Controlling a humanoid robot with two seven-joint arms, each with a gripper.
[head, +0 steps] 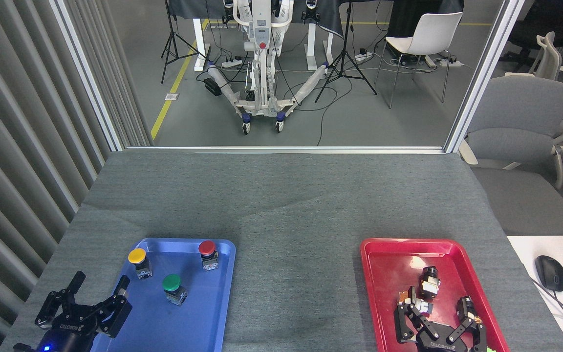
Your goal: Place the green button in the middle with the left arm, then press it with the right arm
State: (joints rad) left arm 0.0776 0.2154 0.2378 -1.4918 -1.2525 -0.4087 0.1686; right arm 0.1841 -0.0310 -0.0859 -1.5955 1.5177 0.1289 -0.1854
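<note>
- The grey felt table top (281,205) fills the lower part of the head view; its middle strip between the two trays is bare cloth.
- The blue tray (203,322) lies at about 8 o'clock on the table, the red tray (384,274) at about 4 o'clock, well apart.
- The left gripper (99,287) hangs at the near left corner, over the blue tray's near-left edge, fingers spread and holding nothing, a small blue light on its wrist.
- The right gripper (438,305) sits low over the red tray, fingers spread, just beside small black-and-metal parts (429,281) lying in it.
- The green button (172,286) stands upright in the blue tray, at about 2 o'clock from the left gripper and apart from it.
- The yellow button (138,260) stands at 10 o'clock from the green one, the red button (207,252) at 1 o'clock.
</note>
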